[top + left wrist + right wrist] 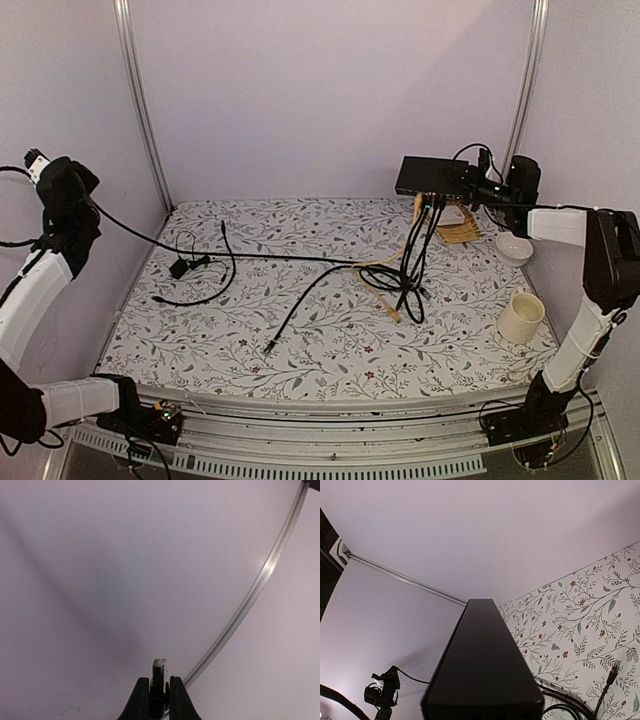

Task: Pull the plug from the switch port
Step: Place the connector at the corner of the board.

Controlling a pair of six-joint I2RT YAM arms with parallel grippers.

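- The switch [432, 177] hangs in the air above the far right corner of the table [300, 330], level, with its long side towards the camera.
- The right gripper [478, 183] is clamped on the right end of the switch. In the right wrist view the black box runs straight out from the camera, and the fingers themselves are hidden behind it.
- A bundle of black cables [425, 240] drops from the underside of the switch into a tangle on the floral cloth.
- The plug [159, 664], small and pale, sits pinched between the left gripper [159, 682], whose jaws are closed on it.
- That arm is raised at the far left by the wall, well apart from the switch, so the plug is out of the port.
- A thin black lead [130, 228] slopes from the left arm down to the table and on towards the tangle.
- A white cup [521, 318] stands upright near the right edge; its inside probably cannot be judged from this angle.
- A white bowl [513, 247] sits further back on the right, just beside a small wooden rack [455, 228] under the switch.
- A small black adapter [182, 267] lies on the left part of the cloth with its own looped wire.
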